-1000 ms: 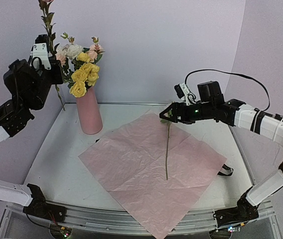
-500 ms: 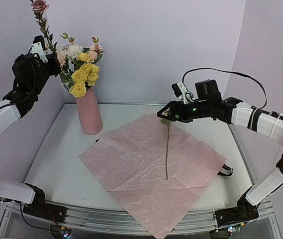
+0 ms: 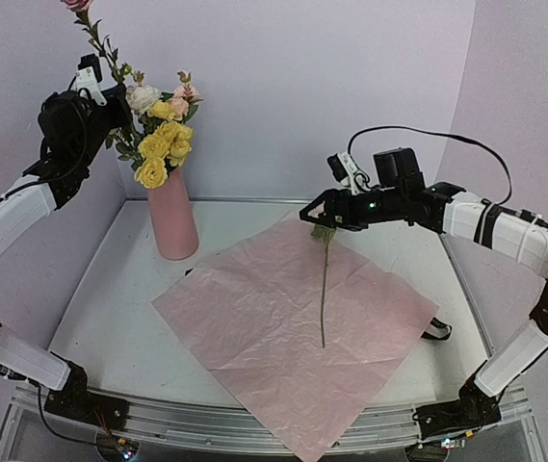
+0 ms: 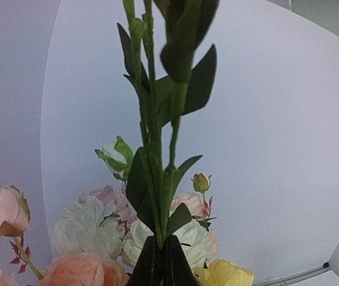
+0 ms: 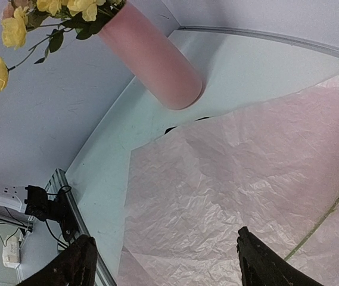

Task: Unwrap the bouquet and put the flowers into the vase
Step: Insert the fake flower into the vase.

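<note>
**Two stems to go, crowded vase: where it could slip**

Top view: a tall salmon-pink tapering vase point(image 3: 173, 221) stands near the far-left corner of the white table point(image 3: 110, 308), already packed w/ round yellow, pink & cream flowers point(image 3: 158, 144). The left claw point(image 4: 161, 253) is raised beside those blooms, clamped shut on a long leafy green stem point(image 3: 95, 34) w/ a pink bud on top. The stem's lower end is hidden behind arm & blooms. A crinkled lilac-pink paper sheet point(image 3: 254, 327) lies flat across the table's middle, one corner hanging over the near edge. One thin bare green stem point(image 3: 324, 289) lies on it, head toward the far edge. The right claw point(image 3: 312, 218) hovers over that head, jaws wide apart, holding nothing. A black ribbon point(image 3: 435, 330) lies at the sheet's right side.

Risks, as judged: the rim is narrow & full, so the held stem's hidden end may miss it or shove blooms out. A sideways push up high could topple the tall vase. Pinched at one spot, the top-heavy stem may swivel. On the right, jaws closing low could nip paper w/ the stem & drag the sheet, whose edge runs near the vase
</note>
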Motion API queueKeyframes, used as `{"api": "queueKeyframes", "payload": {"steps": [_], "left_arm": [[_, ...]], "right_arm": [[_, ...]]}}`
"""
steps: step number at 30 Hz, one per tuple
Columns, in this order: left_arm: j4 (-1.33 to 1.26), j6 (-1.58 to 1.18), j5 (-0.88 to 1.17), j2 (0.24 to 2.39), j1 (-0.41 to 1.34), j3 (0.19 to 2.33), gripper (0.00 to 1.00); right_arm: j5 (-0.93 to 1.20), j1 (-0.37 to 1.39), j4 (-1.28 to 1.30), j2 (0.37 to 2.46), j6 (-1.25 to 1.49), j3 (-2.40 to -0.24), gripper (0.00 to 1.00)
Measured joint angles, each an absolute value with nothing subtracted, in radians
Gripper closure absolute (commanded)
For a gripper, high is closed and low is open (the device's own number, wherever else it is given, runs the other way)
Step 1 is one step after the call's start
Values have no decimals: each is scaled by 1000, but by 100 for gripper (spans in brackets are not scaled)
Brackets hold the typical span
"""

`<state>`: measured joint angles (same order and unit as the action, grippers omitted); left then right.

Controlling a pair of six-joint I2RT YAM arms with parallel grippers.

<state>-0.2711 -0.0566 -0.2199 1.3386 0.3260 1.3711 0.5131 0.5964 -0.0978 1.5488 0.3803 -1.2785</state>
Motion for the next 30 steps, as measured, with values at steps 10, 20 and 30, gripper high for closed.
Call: {"api": "queueKeyframes", "payload": {"steps": [10, 20, 30], "left_arm": [[-297, -23, -186, 1388, 326, 1419, 100], [-315, 9, -122, 1392, 326, 1333, 100], [-318, 27, -99, 1392, 326, 1241, 99]], "right_arm": [[532, 596, -97, 1579, 370, -1306, 18], [535, 595, -97, 1580, 368, -1306, 18], [538, 593, -97, 1591, 367, -1306, 18]]}}
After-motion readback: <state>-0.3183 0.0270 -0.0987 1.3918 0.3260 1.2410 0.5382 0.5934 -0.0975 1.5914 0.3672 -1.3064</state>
